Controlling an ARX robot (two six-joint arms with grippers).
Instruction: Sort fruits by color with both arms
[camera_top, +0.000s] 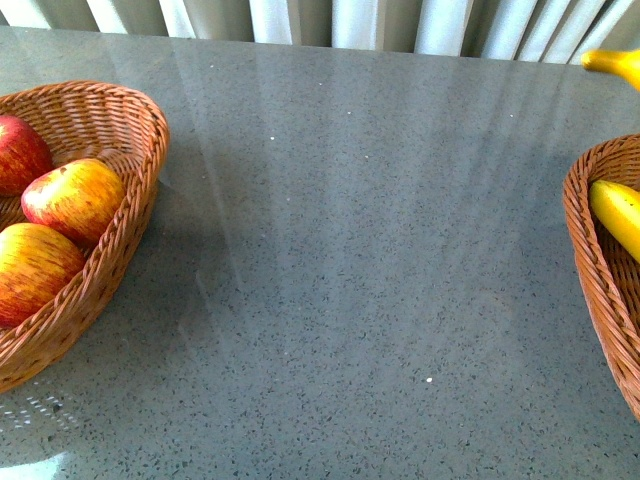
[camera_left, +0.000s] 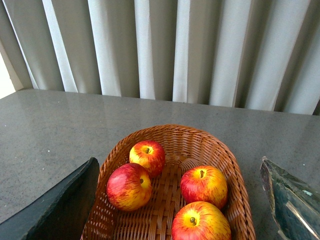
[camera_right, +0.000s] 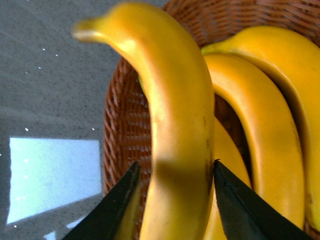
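Observation:
My right gripper (camera_right: 175, 172) is shut on a yellow banana (camera_right: 170, 125) and holds it above the right wicker basket (camera_right: 122, 115), where other bananas (camera_right: 270, 105) lie. In the front view a banana tip (camera_top: 615, 64) shows at the far right above that basket (camera_top: 590, 250), which holds a banana (camera_top: 618, 213). My left gripper (camera_left: 180, 200) is open and empty, hovering over the left wicker basket (camera_left: 225, 150) with several red-yellow apples (camera_left: 129, 186). Three apples (camera_top: 72, 200) show in the left basket (camera_top: 120, 250) in the front view. Neither arm shows in the front view.
A grey speckled table (camera_top: 350, 260) lies between the two baskets. Pale vertical blinds (camera_left: 165, 50) stand behind the table's far edge.

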